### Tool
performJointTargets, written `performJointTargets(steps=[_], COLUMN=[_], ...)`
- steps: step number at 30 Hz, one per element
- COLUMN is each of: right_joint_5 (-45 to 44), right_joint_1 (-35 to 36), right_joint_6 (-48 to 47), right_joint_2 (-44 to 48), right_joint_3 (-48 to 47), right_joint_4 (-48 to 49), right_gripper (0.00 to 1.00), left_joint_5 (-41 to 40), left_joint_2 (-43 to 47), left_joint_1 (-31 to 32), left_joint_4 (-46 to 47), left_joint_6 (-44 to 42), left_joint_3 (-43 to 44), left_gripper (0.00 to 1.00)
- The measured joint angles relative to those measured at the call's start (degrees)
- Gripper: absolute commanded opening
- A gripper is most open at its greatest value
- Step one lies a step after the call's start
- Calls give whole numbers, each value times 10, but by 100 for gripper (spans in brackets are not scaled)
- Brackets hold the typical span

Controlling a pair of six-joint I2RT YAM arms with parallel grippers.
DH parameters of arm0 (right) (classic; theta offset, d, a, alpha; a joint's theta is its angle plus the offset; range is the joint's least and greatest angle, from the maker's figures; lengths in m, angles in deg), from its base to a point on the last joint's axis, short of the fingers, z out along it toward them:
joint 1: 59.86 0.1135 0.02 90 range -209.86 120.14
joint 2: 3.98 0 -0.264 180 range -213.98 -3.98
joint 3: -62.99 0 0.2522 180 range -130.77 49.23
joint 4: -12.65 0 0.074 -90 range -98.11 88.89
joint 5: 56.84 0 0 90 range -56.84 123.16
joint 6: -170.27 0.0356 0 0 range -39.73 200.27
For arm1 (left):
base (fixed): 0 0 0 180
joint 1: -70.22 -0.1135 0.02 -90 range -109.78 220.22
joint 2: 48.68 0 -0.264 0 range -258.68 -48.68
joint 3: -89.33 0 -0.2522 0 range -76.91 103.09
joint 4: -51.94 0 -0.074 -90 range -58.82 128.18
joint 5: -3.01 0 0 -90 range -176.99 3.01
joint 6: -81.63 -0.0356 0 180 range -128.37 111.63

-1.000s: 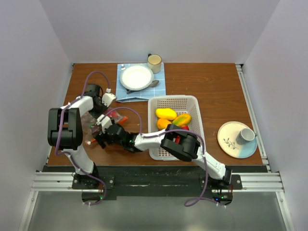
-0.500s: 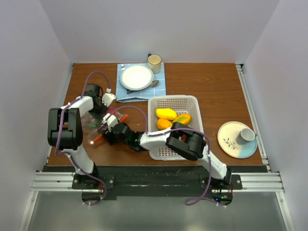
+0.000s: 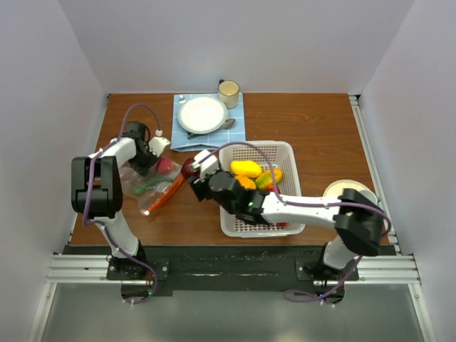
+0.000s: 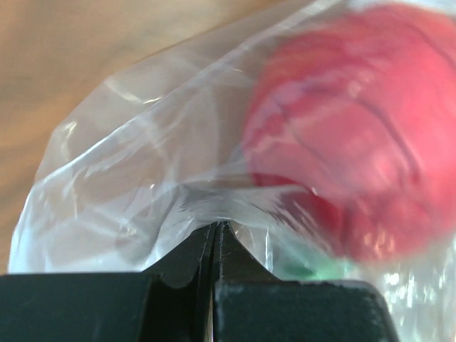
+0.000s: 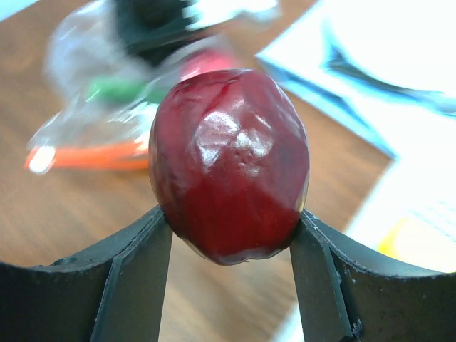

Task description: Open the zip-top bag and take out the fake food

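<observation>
The zip-top bag (image 3: 146, 187) lies crinkled on the wooden table at the left, its orange-red strip (image 3: 165, 197) toward the front. My left gripper (image 3: 151, 161) is shut on the bag's clear plastic (image 4: 142, 185), fingertips pinched together (image 4: 216, 228). A red piece (image 4: 356, 142) and a green piece (image 4: 320, 271) of fake food are still inside the bag. My right gripper (image 3: 191, 171) hangs between the bag and the white basket (image 3: 255, 145), shut on a glossy maroon fruit (image 5: 229, 164). The bag (image 5: 107, 107) lies blurred behind the fruit. Yellow (image 3: 246, 168) and orange (image 3: 269, 177) pieces lie in the basket.
A white plate (image 3: 202, 114) and a spoon (image 3: 225, 125) rest on a blue cloth (image 3: 235, 132) at the back, with a mug (image 3: 229, 92) beside them. A saucer (image 3: 342, 187) sits at the right, mostly hidden by my right arm. White walls enclose the table.
My right gripper closed on the maroon fruit at the bag's mouth, drew it out and carried it right toward the basket. The left gripper kept its pinch on the bag.
</observation>
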Motion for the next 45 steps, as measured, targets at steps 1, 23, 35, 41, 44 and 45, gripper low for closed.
performJointTargets(steps=[1,23,35,41,44,45], right_joint_5=[-12,-126,-52,24,57,65], right_joint_1=[-13,20,47,21,-2,-8], right_joint_6=[4,-40,-80,-39,-25,-21], right_joint_2=[23,2,-147,-240,-271,-278], right_joint_3=[9,-9,-106,-115,-120,-123], right_joint_4=[-11,-101,-29,-5,1,7], right_gripper=[8,71,16,31,45,52], left_joint_5=[13,82,10,-31,-56,-63], left_joint_2=[2,67,4,4,-1,-3], left_joint_1=[0,10,11,13,14,14], left_joint_4=[-15,-85,-52,-1,26,34], left_joint_6=[3,17,17,-12,-26,-30], left_joint_3=[1,-75,-8,-22,-24,-24], left_gripper=[0,0,0,0,0,0])
